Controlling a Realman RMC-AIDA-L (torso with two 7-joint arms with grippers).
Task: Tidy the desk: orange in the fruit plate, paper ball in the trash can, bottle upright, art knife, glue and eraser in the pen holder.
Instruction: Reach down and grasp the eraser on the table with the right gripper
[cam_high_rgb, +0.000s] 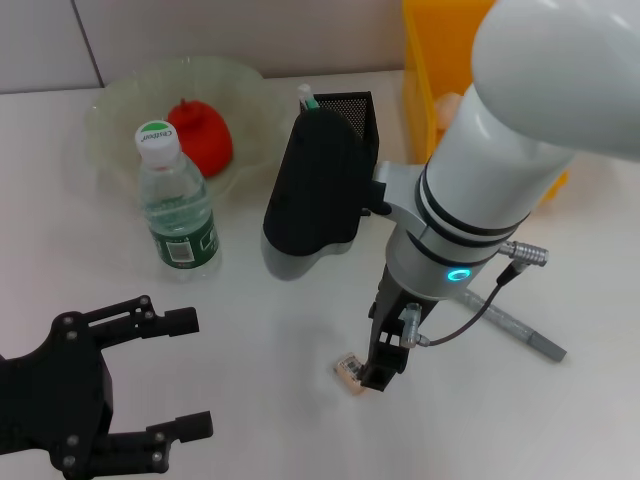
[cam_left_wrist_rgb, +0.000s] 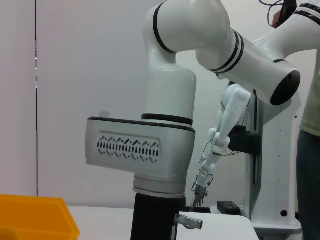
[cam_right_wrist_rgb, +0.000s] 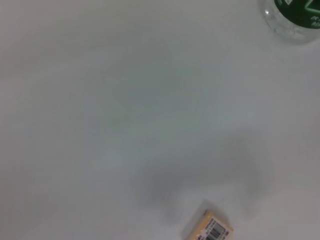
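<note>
In the head view, the right hand (cam_high_rgb: 381, 372) hangs low over the white tabletop (cam_high_rgb: 260, 340), its dark tip just beside the small eraser (cam_high_rgb: 350, 372). Its fingers are spread, though the arm mostly hides them. The likely risk is a grasp that lands off-centre and nudges or flips the eraser away, it being small and lying flat. The art knife (cam_high_rgb: 520, 330) lies near behind the arm, under the dangling cable, which could drag it. The pen holder (cam_high_rgb: 345, 120) stands behind the wrist; lifting toward it means clearing its rim without tipping it. The bottle (cam_high_rgb: 177, 200) is already upright beside the fruit plate (cam_high_rgb: 120, 110), which holds a red-orange fruit (cam_high_rgb: 200, 135). The left hand (cam_high_rgb: 150, 375) sits idle at the near edge with fingers spread wide, well apart from the eraser, and bare tabletop lies between them.

The left wrist view shows the right arm (cam_left_wrist_rgb: 165, 115), a person and another robot arm in the background, and a yellow bin (cam_left_wrist_rgb: 35, 215), taken to be the trash can.

In the right wrist view, the eraser (cam_right_wrist_rgb: 210, 229) lies at the frame's edge, barcode up, so the hand may not be centred over it. The bottle's base (cam_right_wrist_rgb: 292, 17) is well apart across open surface.
</note>
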